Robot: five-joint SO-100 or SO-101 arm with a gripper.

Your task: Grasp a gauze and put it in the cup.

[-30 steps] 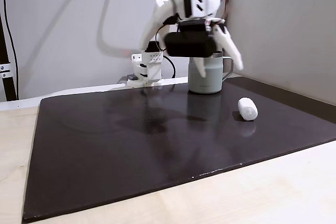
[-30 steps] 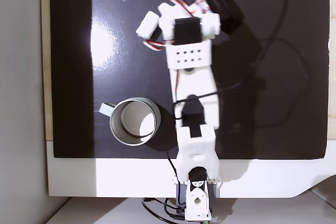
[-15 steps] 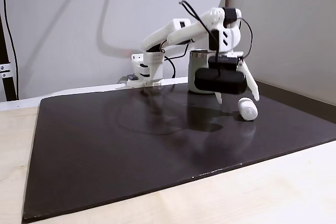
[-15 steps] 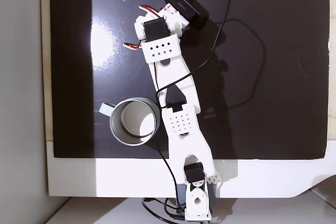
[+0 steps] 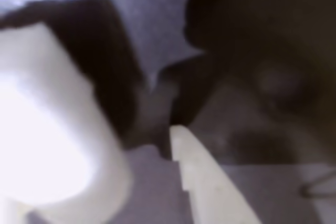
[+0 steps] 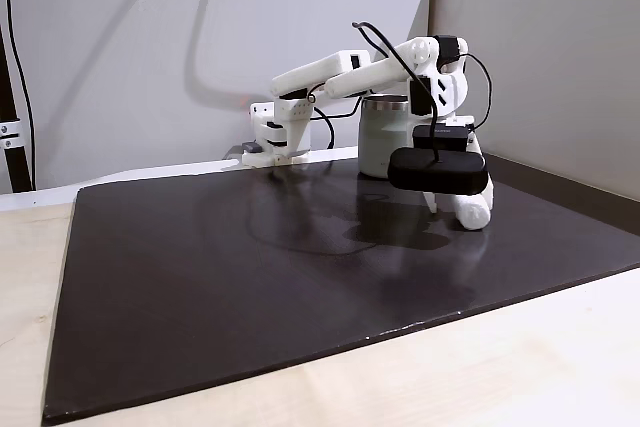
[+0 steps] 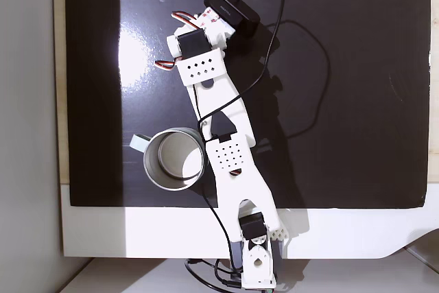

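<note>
Cup stands empty at the mat's back edge; right of it, the roll of gauze lies on the mat, not yet lifted. Since 1 second ago the claw has dropped from above the cup onto the gauze; it is still open; whether it is closing, I cannot tell.

gauze: mostly visible below the black wrist camera in a fixed view
gripper: jaws still open; whether closing, cannot tell
wrist view: blurred; bright white mass at left, unidentifiable
</note>
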